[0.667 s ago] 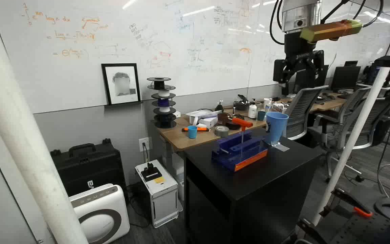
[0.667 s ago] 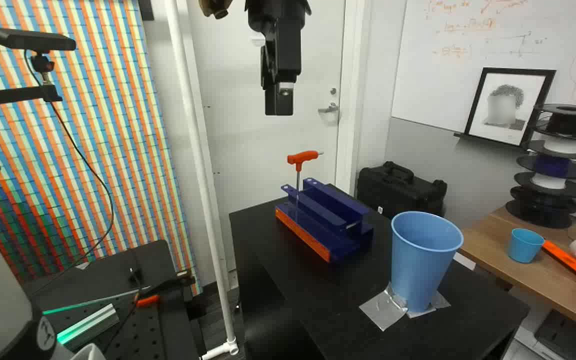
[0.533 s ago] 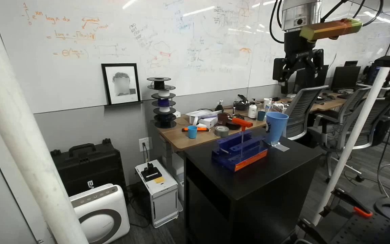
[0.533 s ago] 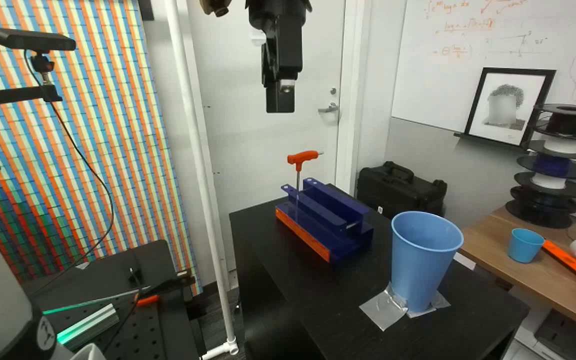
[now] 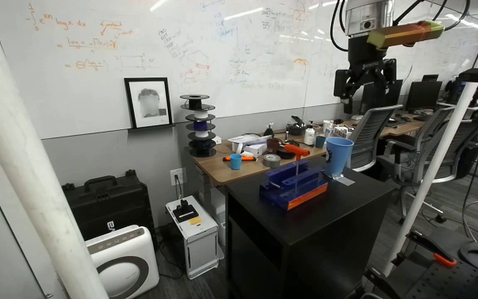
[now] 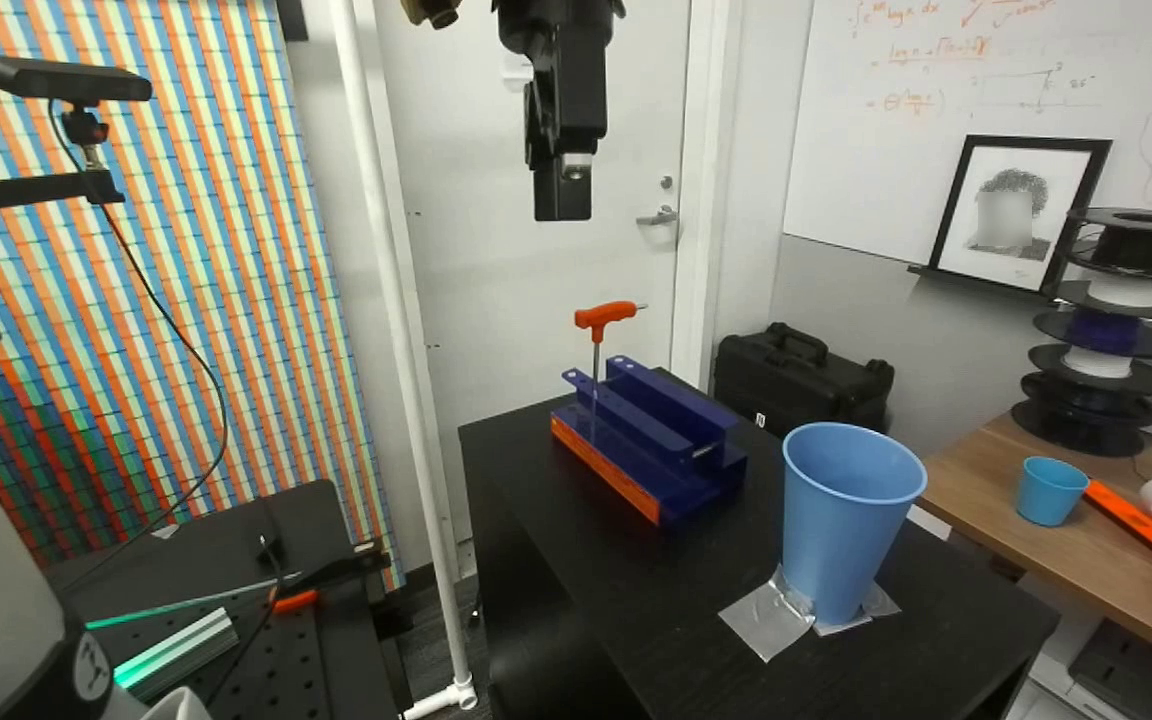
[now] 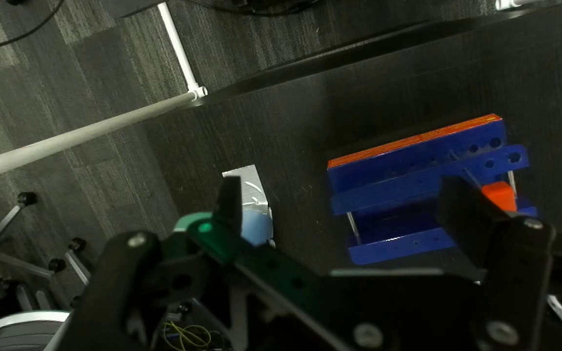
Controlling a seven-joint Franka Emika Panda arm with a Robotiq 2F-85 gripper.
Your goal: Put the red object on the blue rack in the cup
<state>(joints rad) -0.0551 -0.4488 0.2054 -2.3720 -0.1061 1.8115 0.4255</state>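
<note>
Well below end effector (image 7: pixel 342 202) | red object (image 6: pixel 602 317) in rack (image 6: pixel 648 440) | offset unclear

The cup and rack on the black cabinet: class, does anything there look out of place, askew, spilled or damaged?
One oddity: the cup has silver tape at its base, spread onto the cabinet top, perhaps to hold it down. The red-handled tool stands upright in the blue rack; no spill or damage shows.

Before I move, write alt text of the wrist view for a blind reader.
A blue rack with an orange-red handle near one end sits on a black tabletop, seen from above. Open, empty jaws partly cover the rack and a light-blue cup with silver tape at its base.
</note>
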